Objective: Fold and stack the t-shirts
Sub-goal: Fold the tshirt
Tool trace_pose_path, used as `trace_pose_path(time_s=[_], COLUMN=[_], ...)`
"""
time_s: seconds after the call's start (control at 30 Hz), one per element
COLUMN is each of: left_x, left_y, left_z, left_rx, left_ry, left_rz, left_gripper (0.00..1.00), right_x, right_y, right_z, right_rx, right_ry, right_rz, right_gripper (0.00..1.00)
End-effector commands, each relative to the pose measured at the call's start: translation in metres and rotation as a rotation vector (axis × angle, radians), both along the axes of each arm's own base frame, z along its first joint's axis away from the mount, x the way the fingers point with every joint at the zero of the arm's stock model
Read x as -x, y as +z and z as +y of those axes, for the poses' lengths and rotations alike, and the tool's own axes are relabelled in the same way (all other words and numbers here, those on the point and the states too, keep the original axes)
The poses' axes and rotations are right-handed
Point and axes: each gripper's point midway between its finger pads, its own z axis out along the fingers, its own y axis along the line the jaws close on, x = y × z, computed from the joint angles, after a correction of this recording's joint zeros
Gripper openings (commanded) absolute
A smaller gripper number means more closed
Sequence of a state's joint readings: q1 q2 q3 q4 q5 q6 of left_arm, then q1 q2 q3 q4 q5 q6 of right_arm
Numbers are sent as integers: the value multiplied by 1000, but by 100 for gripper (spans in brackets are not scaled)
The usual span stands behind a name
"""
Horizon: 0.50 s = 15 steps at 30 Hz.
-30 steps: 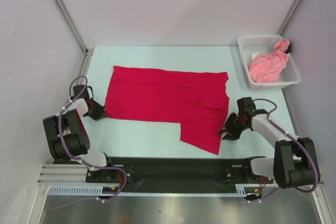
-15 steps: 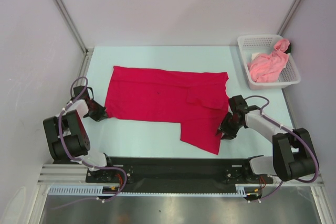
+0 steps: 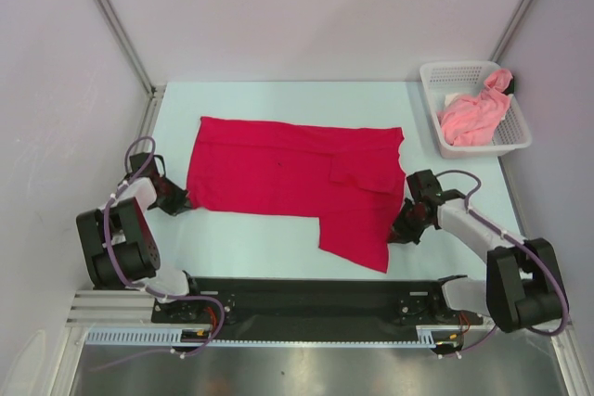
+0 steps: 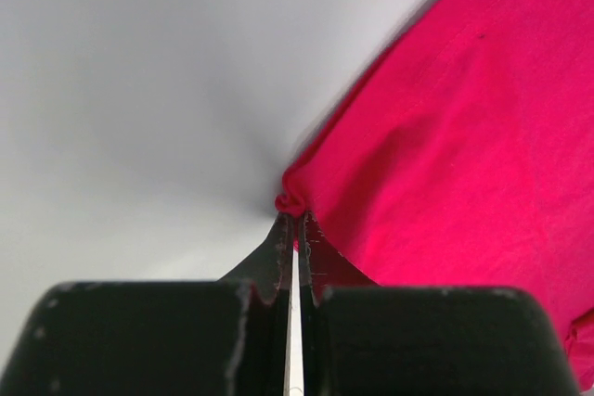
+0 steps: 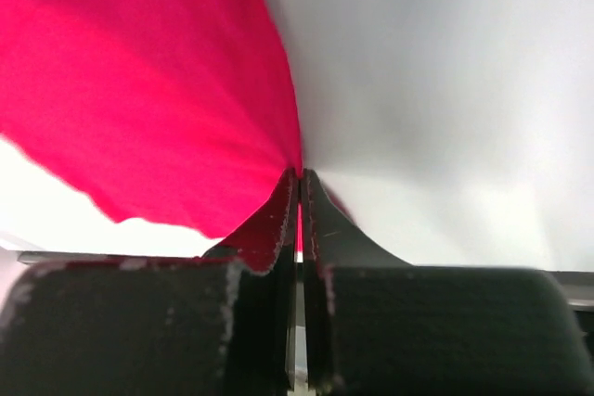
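A crimson red t-shirt (image 3: 288,173) lies spread flat across the middle of the table, a narrower flap reaching toward the near edge at the right. My left gripper (image 3: 183,199) is shut on the shirt's near left corner; in the left wrist view the red t-shirt (image 4: 445,146) bunches into a small knot at my left gripper (image 4: 293,215). My right gripper (image 3: 397,232) is shut on the flap's right edge; the right wrist view shows the red t-shirt (image 5: 148,81) pinched in my right gripper (image 5: 299,173). A salmon pink t-shirt (image 3: 473,116) lies crumpled in the basket.
A white mesh basket (image 3: 522,133) stands at the back right corner of the table. Grey walls with metal frame rails close in the left, back and right sides. The arms' bases sit on a black rail along the near edge.
My right gripper has stayed at the flap's right edge and shut on the cloth. The left gripper has kept its hold on the left corner.
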<state>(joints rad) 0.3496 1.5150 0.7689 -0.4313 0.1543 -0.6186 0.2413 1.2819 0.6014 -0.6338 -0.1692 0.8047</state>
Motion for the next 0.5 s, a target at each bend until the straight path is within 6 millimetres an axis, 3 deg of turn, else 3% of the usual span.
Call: trace_pose_path(time_s=[0.0,0.17,0.33,0.47], left_x=[-2,-13,-30,-50], left_y=[17,31,55,80], left_z=[3,-1,-3,-1], left_rx=[-27,-10,-18,-44], left_ry=[-21,-56,-80,-90], left_rz=[-54,-115,-208,-279], left_gripper=[0,0,0,0], right_x=[-4,-25,-59,-84], right_y=[18,53,84,90], right_z=[-5,-12,-22,-13], right_rx=[-15,-52,-67,-122], right_ry=[-3,8,10,50], right_rz=[-61,-178,-265,-272], right_gripper=[0,0,0,0])
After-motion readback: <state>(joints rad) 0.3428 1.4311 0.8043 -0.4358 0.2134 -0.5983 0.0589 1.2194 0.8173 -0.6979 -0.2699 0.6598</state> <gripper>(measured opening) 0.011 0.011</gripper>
